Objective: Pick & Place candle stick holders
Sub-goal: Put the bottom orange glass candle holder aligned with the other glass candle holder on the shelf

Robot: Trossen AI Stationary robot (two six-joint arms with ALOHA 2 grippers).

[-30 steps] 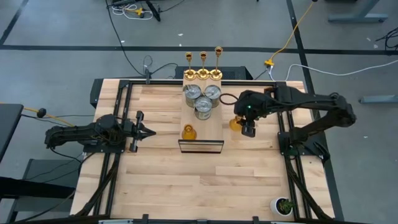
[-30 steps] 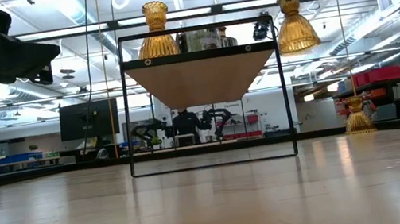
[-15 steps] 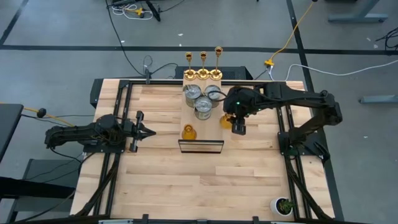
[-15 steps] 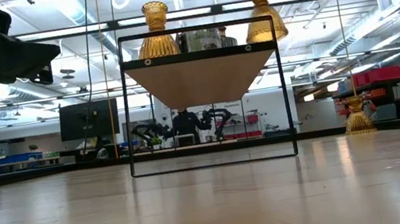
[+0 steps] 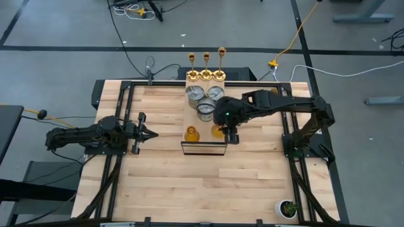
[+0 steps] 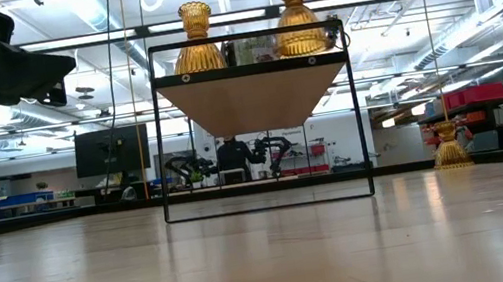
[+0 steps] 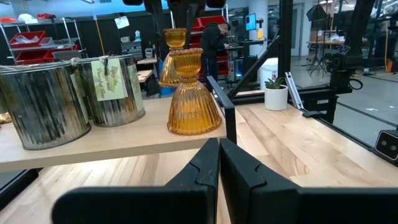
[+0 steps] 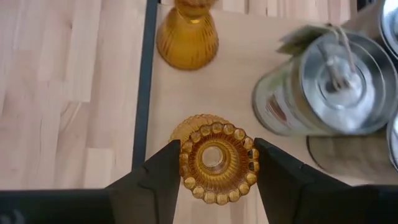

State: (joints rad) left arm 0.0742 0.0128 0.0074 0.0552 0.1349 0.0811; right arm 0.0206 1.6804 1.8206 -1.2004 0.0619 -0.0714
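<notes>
The right arm reaches from the 3 o'clock side of the table across to the small wooden shelf [image 5: 205, 120] in the middle. Its right gripper [image 8: 213, 163] points down and is clamped on the rim of an amber holder [image 8: 216, 163]. This held holder hangs just over the shelf top, at the shelf's 4 o'clock corner. Whether it touches the wood cannot be told.

A second amber holder [image 5: 191, 133] stands on the shelf at the 7 o'clock corner. A third amber holder [image 6: 451, 145] shows far off on the table in the low view.

Three silver cans [image 5: 205, 101] stand together on the shelf near 12 o'clock. One can has a paper tag [image 7: 106, 79] with writing too small to read.

Three gold candlesticks [image 5: 206, 67] stand in a row at the shelf's 12 o'clock edge.

The left arm is held up at the table's 9 o'clock side. Its left gripper [image 5: 151, 133] points at the shelf, with the fingers pressed together and holding nothing.
</notes>
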